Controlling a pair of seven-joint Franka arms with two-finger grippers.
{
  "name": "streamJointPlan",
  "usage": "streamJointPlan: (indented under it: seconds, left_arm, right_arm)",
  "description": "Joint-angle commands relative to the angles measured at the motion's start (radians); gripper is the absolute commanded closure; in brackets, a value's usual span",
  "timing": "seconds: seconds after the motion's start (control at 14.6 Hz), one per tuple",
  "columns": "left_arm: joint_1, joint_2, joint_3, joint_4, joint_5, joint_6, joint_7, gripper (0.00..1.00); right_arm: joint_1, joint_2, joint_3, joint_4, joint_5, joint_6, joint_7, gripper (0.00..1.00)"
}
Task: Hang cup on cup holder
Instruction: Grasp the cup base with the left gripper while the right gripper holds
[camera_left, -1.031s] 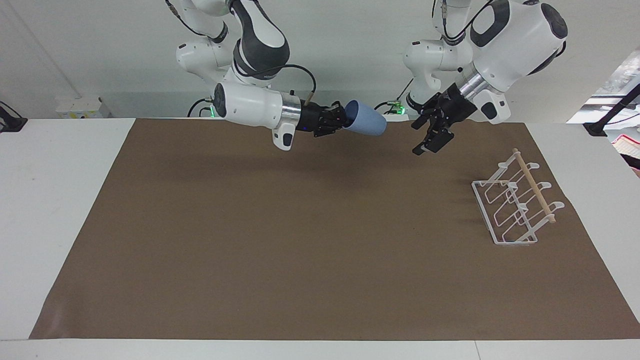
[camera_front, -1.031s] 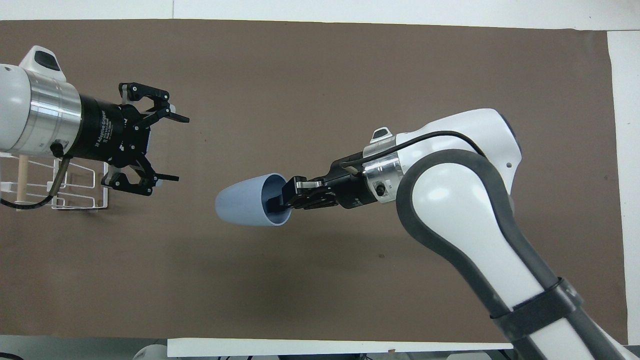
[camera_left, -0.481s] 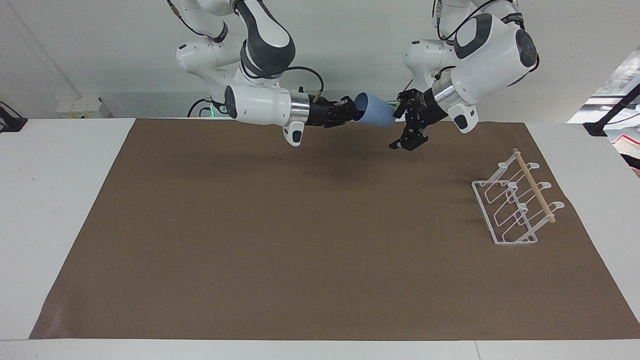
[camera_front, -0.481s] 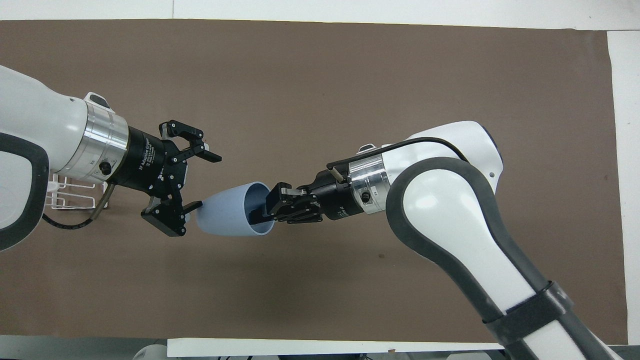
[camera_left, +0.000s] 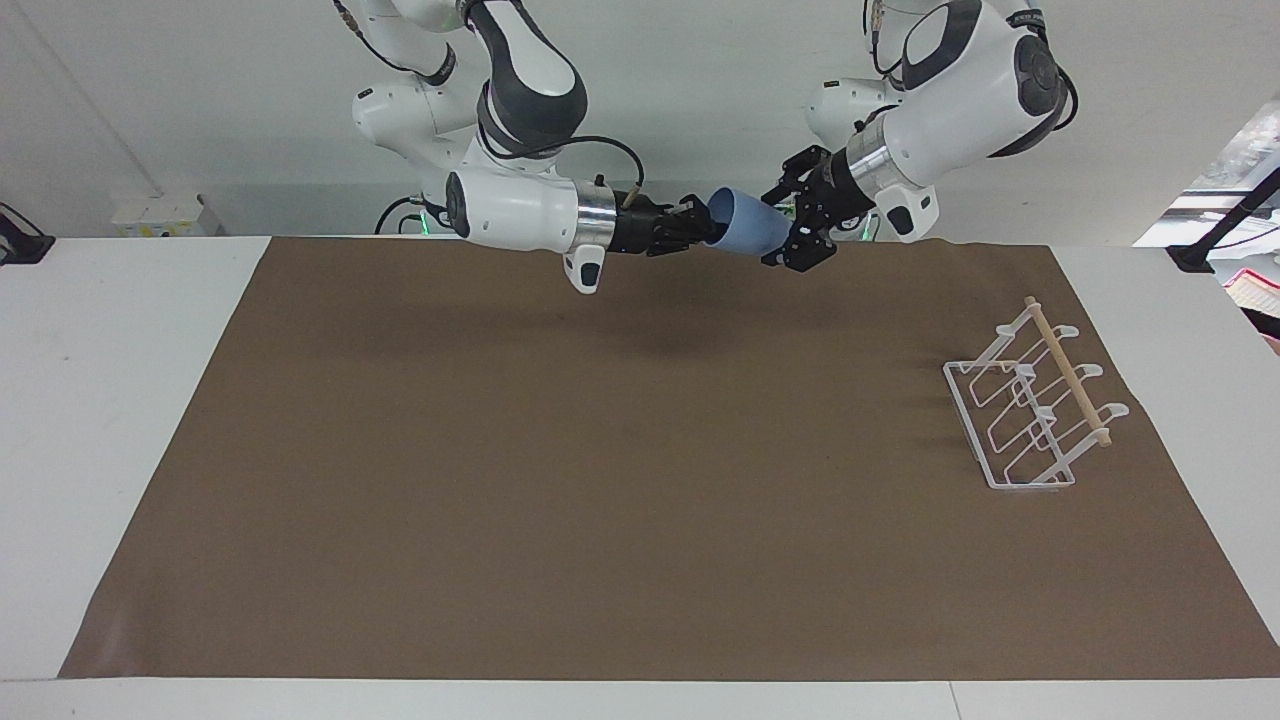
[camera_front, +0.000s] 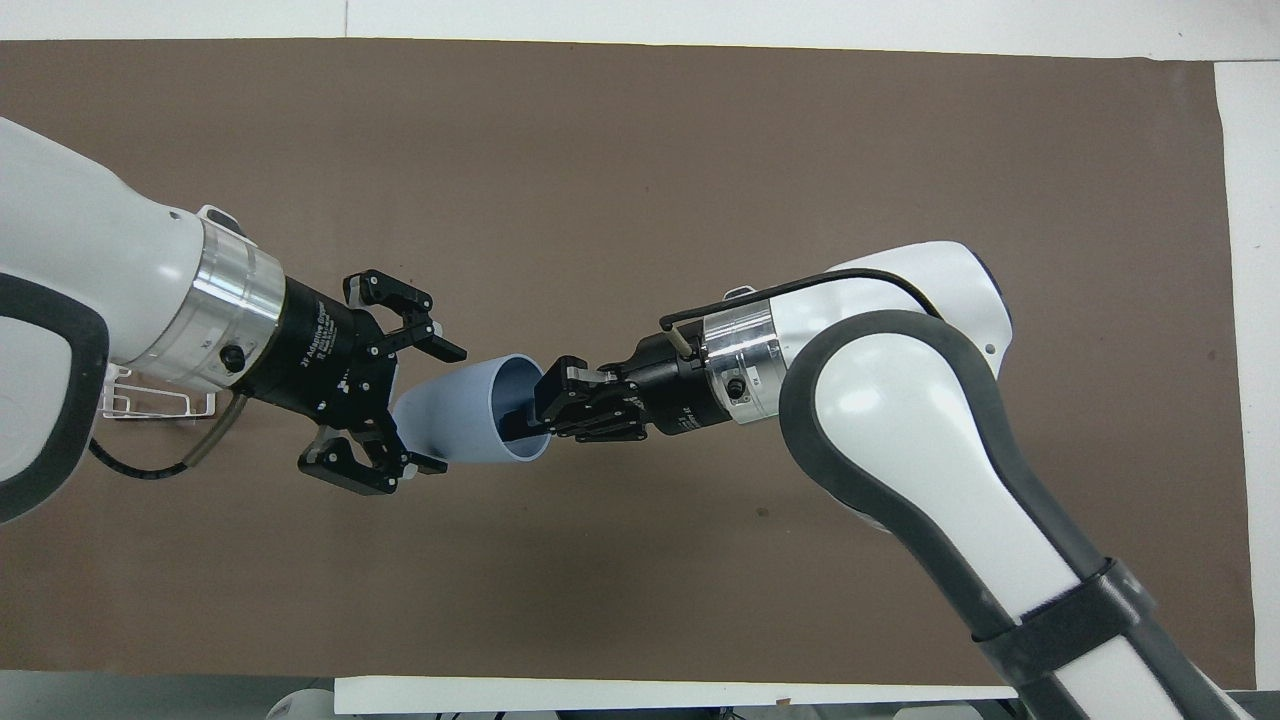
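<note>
My left claw (camera_front: 430, 410) has swung in over the mat (camera_left: 600, 480) from near the rack (camera_left: 1030, 410) and now brackets the base of the cup (camera_front: 475, 410), fingers spread wide to either side, not yet closed. My right claw (camera_front: 545, 405) pinches the cup's rim, one finger inside the mouth, holding it sideways in the air above the mat's middle. This looks like a handover: left must close before right lets go. The rack stands untouched toward the left arm's end.

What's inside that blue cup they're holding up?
One finger of the right gripper reaches inside the cup, pinching its rim. No contents show; the deeper interior toward its base is hidden. The left gripper straddles the base.
</note>
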Motion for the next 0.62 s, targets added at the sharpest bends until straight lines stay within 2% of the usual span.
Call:
streamJointPlan:
  seconds: [0.0, 0.07, 0.27, 0.34, 0.41, 0.48, 0.55]
  left_arm:
    - [-0.033, -0.036, 0.002, -0.07, 0.004, 0.092, -0.02, 0.96]
    - [-0.055, -0.039, -0.002, -0.076, 0.027, 0.108, 0.023, 1.0]
    - [-0.027, -0.025, 0.001, -0.031, 0.024, 0.087, -0.053, 1.0]
    - [-0.026, -0.021, 0.001, -0.015, 0.032, 0.073, -0.068, 1.0]
    - [-0.021, -0.018, 0.004, 0.005, 0.05, 0.057, -0.082, 1.0]
    - [-0.003, -0.01, 0.004, 0.031, 0.12, 0.024, -0.107, 1.0]
    - [0.008, 0.008, 0.001, 0.058, 0.255, 0.01, -0.116, 1.0]
  right_arm:
    - [-0.004, -0.016, 0.002, -0.011, 0.02, 0.012, 0.017, 0.99]
    - [-0.004, -0.016, 0.002, -0.011, 0.02, 0.012, 0.017, 0.99]
    - [-0.006, -0.016, 0.002, -0.011, 0.02, 0.012, 0.023, 0.98]
    - [-0.007, -0.016, 0.001, -0.009, 0.018, 0.014, 0.052, 0.88]
    - [-0.007, -0.015, -0.001, -0.006, 0.003, 0.014, 0.068, 0.57]
    - [-0.012, -0.015, -0.004, -0.004, -0.005, 0.014, 0.069, 0.01]
    - [-0.03, -0.015, -0.007, -0.006, -0.035, 0.014, 0.069, 0.01]
